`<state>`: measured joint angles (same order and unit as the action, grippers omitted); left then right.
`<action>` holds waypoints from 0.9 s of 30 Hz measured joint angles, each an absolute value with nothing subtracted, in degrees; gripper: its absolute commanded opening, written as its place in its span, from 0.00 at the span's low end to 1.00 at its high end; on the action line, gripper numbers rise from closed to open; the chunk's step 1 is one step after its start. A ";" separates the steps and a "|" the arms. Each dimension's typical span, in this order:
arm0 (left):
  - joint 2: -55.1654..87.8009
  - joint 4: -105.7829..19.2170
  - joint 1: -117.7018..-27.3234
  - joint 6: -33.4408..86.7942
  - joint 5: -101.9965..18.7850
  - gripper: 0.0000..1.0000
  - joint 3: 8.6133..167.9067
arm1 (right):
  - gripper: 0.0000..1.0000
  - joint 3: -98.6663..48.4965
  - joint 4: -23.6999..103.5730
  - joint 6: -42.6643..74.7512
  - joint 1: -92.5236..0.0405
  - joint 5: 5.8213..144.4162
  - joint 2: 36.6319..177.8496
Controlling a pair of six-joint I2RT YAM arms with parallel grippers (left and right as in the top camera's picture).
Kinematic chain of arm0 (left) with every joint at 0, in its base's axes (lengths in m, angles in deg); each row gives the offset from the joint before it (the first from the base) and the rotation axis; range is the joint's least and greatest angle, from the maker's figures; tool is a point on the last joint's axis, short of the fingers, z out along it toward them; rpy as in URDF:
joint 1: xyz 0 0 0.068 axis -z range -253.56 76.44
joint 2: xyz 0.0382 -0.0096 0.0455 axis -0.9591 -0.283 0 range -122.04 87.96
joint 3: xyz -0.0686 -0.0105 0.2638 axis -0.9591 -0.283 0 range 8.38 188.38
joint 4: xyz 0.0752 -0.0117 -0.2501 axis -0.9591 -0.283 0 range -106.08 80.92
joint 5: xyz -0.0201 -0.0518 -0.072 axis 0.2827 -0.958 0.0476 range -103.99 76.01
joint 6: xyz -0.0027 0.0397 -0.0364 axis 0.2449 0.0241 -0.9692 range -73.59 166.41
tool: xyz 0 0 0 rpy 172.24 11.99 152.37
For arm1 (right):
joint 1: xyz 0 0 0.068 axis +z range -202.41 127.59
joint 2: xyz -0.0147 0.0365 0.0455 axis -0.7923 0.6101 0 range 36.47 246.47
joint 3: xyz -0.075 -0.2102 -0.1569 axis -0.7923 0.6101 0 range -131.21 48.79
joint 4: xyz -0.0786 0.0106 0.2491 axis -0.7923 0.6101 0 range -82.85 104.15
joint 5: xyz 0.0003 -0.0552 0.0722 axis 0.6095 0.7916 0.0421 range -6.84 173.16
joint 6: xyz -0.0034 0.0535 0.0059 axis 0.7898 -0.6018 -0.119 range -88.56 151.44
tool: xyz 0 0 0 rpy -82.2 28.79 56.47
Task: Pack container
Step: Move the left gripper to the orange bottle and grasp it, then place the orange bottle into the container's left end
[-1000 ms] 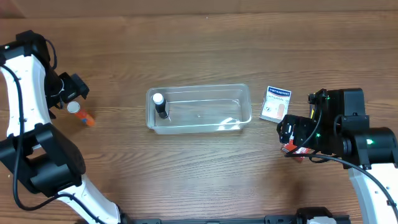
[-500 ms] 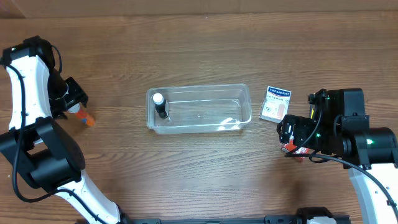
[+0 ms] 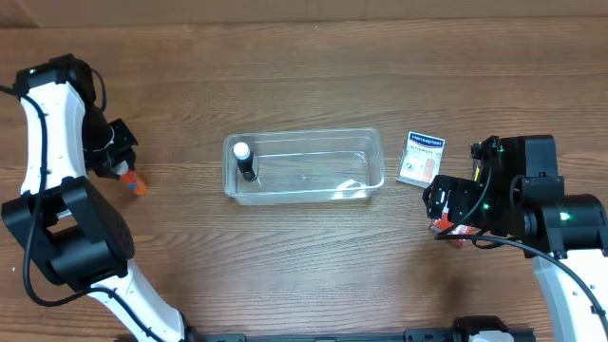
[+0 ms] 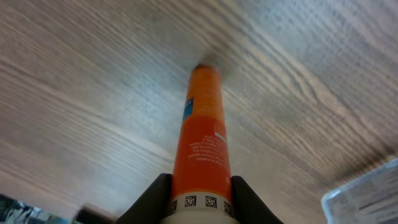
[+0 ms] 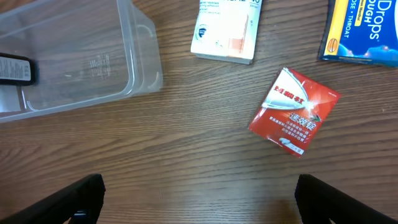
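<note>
The clear container (image 3: 304, 134) lies mid-table with a black bottle with a white cap (image 3: 245, 161) inside, at its left end. To its far left my left gripper (image 3: 120, 168) is shut on an orange tube (image 3: 135, 183). In the left wrist view, both black fingers press the sides of the orange tube (image 4: 204, 137) near its white end, in my left gripper (image 4: 200, 200). My right gripper (image 3: 445, 204) hovers right of the container, open and holding nothing. Its fingers (image 5: 81, 198) stand wide apart over bare wood, and the container's corner (image 5: 140, 53) shows at upper left.
A white plaster box (image 3: 421, 157) (image 5: 225, 28) lies just right of the container. A red sachet (image 5: 294, 112) lies below it, mostly under the right arm in the overhead view. A blue Drops pack (image 5: 364, 31) sits at the right wrist view's top right.
My left gripper has moved onto the orange tube and closed from wide open to shut on it. The right arm has not moved.
</note>
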<state>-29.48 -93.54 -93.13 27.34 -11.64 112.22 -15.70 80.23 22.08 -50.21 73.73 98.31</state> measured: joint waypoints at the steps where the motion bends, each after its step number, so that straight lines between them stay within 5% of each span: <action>1: -29.46 -93.89 -93.05 27.34 -11.66 0.08 112.17 | 1.00 -15.70 80.19 22.05 -50.21 73.73 98.31; 7: -17.81 -95.27 -88.92 27.39 -13.85 0.10 111.17 | 1.00 -15.70 80.21 22.05 -50.21 73.73 98.31; 13: 2.80 -97.28 -70.75 27.02 -16.10 0.09 111.47 | 1.00 -15.70 80.19 22.05 -50.21 73.71 98.31; 18: 0.15 -96.54 -60.28 23.76 -16.40 0.09 109.46 | 1.00 -15.70 80.27 22.05 -50.21 73.73 98.31; 27: -7.47 -84.17 -57.53 20.81 -16.36 0.12 92.37 | 1.00 -15.72 80.30 22.05 -50.21 73.73 98.31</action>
<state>-7.47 -84.17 -57.53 20.81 -16.36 92.37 -15.72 80.30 22.05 -50.21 73.73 98.31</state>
